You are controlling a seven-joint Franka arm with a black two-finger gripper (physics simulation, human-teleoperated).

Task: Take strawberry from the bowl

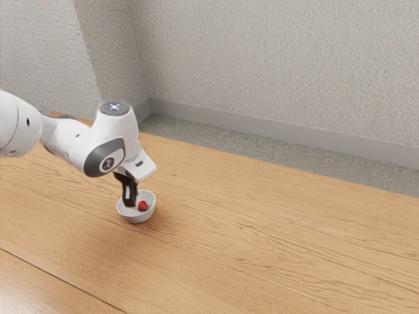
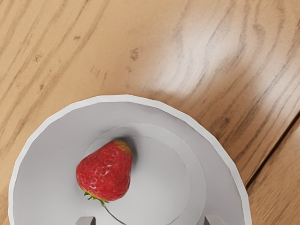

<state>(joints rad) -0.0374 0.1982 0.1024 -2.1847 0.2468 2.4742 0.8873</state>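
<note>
My gripper [image 1: 130, 203] reaches down into the white bowl [image 1: 136, 218] in the exterior view, its tips low inside the rim. Right beside them, on the exterior view's right, a red strawberry [image 1: 143, 206] lies in the bowl. In the wrist view the strawberry [image 2: 106, 170] rests on its side on the bottom of the bowl [image 2: 161, 164], green leaves showing at one end. The gripper [image 2: 150, 221] has its two fingertips far apart at that view's lower edge, with no strawberry between them; it is open.
The bowl stands on a wooden table [image 1: 249, 229] with dark seams between its boards. Behind the table are a grey floor strip [image 1: 262, 154] and a textured wall [image 1: 281, 59]. The arm comes in from the exterior view's left.
</note>
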